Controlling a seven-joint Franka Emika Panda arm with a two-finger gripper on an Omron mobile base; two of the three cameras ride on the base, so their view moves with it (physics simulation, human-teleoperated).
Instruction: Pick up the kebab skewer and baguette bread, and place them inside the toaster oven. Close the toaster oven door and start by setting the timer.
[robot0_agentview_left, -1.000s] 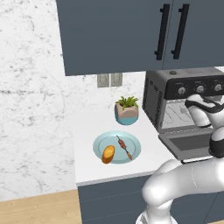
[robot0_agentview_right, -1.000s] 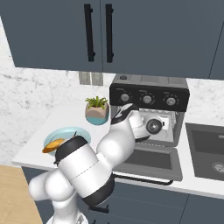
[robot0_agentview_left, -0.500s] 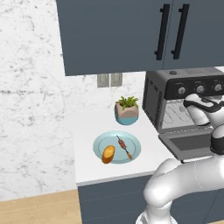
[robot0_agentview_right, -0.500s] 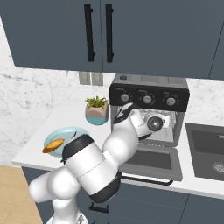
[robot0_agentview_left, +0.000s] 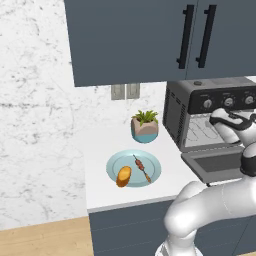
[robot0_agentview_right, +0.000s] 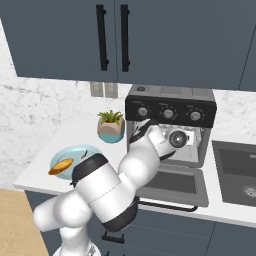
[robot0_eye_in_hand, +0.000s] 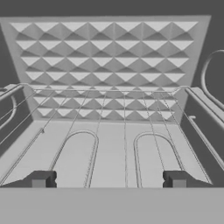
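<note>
The kebab skewer (robot0_agentview_left: 142, 169) and the baguette bread (robot0_agentview_left: 123, 176) lie side by side on a light blue plate (robot0_agentview_left: 112, 164), left of the toaster oven (robot0_agentview_left: 210, 95). The baguette (robot0_agentview_right: 61, 166) also shows on the plate (robot0_agentview_right: 75, 151) past my arm. The toaster oven door (robot0_agentview_left: 215, 165) hangs flat and open. My gripper (robot0_eye_in_hand: 109, 179) is open and holds nothing, level with the oven's mouth and facing inside. Its fingertips (robot0_eye_in_hand: 41, 178) stand wide apart over the wire rack (robot0_eye_in_hand: 113, 148). In the right base view the hand sits in front of the cavity, under the knob panel (robot0_agentview_right: 170, 111).
A potted plant (robot0_agentview_left: 145, 127) stands behind the plate, near the oven's left side. A sink (robot0_agentview_right: 237, 170) lies right of the oven. Dark wall cabinets (robot0_agentview_left: 150, 35) hang above. The open door (robot0_agentview_right: 172, 182) reaches about to the counter's front edge.
</note>
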